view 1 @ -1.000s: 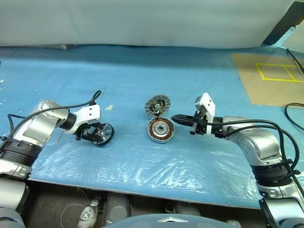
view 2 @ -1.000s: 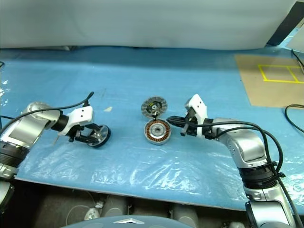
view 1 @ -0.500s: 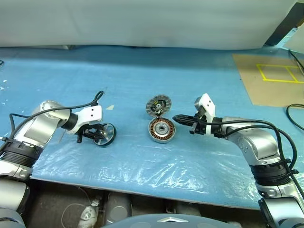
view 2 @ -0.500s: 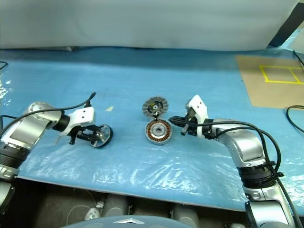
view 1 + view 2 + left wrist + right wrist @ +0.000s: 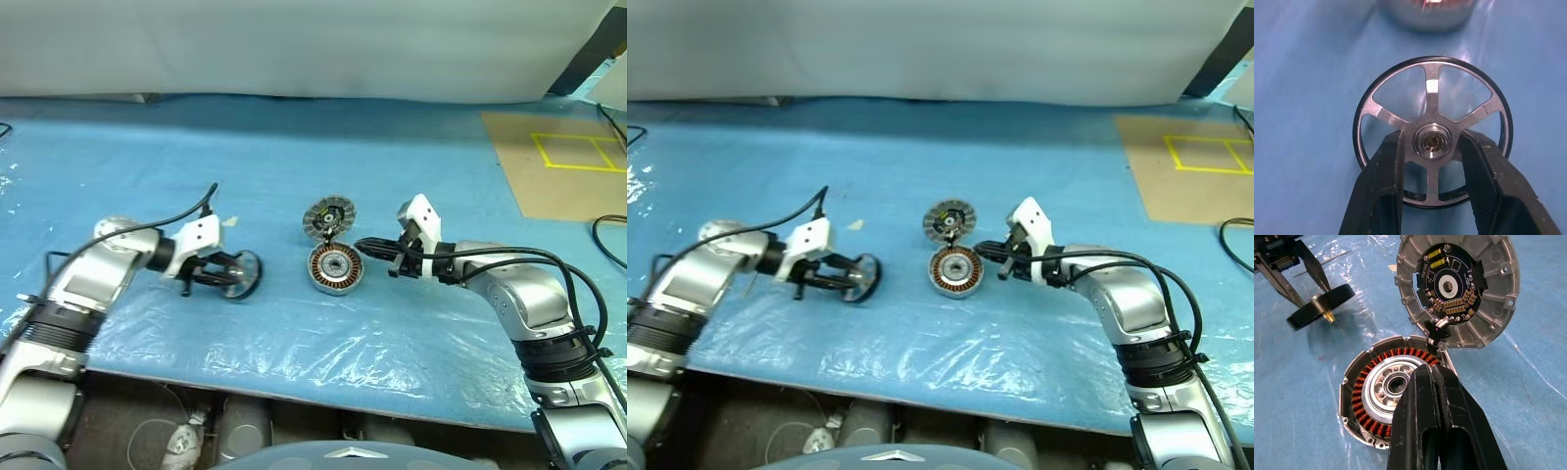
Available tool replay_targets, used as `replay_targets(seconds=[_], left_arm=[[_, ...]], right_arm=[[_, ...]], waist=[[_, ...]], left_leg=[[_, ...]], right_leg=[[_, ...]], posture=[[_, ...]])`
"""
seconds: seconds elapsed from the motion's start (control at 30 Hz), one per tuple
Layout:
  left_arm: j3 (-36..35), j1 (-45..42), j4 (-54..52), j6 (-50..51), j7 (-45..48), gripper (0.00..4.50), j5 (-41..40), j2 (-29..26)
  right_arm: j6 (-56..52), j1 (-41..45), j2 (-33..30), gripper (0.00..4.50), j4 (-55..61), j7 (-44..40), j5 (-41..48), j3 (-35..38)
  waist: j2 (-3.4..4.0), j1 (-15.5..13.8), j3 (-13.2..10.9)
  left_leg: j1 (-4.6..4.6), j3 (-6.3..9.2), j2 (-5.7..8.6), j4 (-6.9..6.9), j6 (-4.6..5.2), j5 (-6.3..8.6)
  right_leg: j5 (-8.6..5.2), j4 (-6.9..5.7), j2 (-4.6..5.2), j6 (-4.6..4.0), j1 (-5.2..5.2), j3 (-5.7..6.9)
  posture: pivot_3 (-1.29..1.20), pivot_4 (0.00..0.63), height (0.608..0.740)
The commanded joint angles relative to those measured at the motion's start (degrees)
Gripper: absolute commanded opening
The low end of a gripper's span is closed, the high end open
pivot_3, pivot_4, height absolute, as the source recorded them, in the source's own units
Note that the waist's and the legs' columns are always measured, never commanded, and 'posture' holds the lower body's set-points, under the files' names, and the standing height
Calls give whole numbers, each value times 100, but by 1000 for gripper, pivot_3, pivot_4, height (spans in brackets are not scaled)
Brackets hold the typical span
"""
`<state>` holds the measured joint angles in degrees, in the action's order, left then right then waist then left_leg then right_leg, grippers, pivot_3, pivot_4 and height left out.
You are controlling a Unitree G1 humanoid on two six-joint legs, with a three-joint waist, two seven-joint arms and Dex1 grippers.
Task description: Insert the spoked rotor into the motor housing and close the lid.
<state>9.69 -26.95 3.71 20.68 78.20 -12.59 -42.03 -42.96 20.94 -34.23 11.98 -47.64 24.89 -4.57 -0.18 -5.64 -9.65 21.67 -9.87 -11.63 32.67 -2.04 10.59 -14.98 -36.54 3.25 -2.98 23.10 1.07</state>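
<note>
One spoked rotor [image 5: 1432, 145] grasped by left gripper [image 5: 226, 277], one motor housing [image 5: 334, 267], right gripper [image 5: 364, 247] clenched

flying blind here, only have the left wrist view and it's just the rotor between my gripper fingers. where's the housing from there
Observer: The motor housing lies open on the blue sheet, to the right of the spoked rotor that your left gripper holds.
Operator: lid in the way
Observer: No. The lid stands tilted open at the housing's far edge, circuit side toward the robot.
Operator: right arm doing what
Observer: The right gripper is shut, its tip at the housing's right rim, over the copper windings.
</note>
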Motion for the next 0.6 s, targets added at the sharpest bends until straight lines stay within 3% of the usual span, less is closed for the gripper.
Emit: replay_targets(seconds=[0.03,0.3,0.6], left_arm=[[-493,-22,-697,563,-123,1352,-734,42],[-9,-450,-659,435,-590,1352,-667,859],[619,-1130,429,-116,-527,1352,-33,1191]], right_arm=[[4,-88,-65,0,220,33,187,359],[-141,-363,-127,0,428,197,255,659],[-173,-511,-160,0,596,401,275,716]], waist=[[-1,19,-1],[1,-3,-1],[1,24,-1]], left_leg=[[7,1,-3,2,0,0],[11,3,-7,3,0,0],[6,4,-5,7,0,0]], right_leg=[[0,-3,-4,0,8,3],[1,-4,-13,2,11,3],[14,-6,-19,23,10,1]], posture=[[0,150,740],[0,150,740],[0,150,740]])
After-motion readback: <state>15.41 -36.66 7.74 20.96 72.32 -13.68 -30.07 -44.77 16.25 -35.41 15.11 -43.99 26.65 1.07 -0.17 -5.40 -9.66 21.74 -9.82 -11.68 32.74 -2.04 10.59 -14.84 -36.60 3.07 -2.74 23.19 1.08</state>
